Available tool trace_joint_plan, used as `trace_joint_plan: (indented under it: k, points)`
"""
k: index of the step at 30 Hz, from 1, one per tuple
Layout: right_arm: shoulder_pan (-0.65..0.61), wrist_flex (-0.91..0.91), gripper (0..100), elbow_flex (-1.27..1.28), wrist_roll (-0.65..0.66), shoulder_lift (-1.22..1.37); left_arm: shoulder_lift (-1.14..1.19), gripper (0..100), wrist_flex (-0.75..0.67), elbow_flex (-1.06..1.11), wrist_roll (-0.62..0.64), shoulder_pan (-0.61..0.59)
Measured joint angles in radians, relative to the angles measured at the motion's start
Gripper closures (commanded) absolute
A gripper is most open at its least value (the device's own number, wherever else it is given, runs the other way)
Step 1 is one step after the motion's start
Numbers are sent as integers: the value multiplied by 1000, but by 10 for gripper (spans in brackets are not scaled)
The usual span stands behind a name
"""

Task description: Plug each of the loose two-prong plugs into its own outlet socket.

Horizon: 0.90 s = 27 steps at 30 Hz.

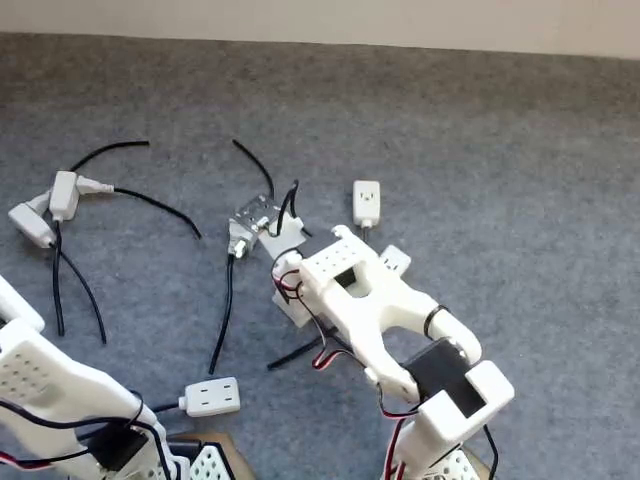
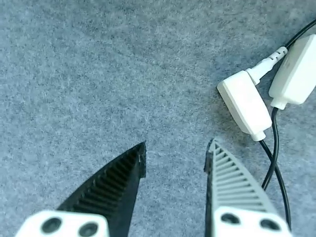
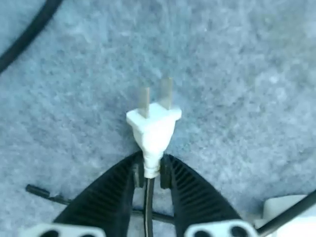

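My right gripper [image 3: 150,170] is shut on the neck of a white two-prong plug [image 3: 154,126], just above the grey carpet. Its metal prongs [image 3: 155,96] point away from the fingers. In the high view the right arm [image 1: 370,300] stretches to the middle of the carpet, with the plug [image 1: 255,218] at its tip. A white outlet socket [image 1: 367,203] lies just beyond the arm and another [image 1: 212,397] near the front. My left gripper [image 2: 176,148] hangs open over bare carpet, close to two white connector bodies [image 2: 244,103] [image 2: 296,74] with black cables.
A third white socket [image 1: 395,260] peeks out beside the right arm. Black cables [image 1: 225,310] trail over the carpet in the middle and at the left, by the white pair [image 1: 50,210]. The left arm [image 1: 50,385] sits at the front left corner.
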Motion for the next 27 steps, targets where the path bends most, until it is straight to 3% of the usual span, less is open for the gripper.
trace_joint_plan:
  k: [11,15,23,27]
  points:
    - [-6,0,792,2,-3,-6,0,793,0,0,0,0]
    - [-5,-2,996,3,-3,-6,0,793,0,0,0,-2]
    - [-40,-9,993,17,-3,-8,0,794,0,0,0,-2]
    - [-69,69,993,18,-3,-35,0,793,0,0,0,-2]
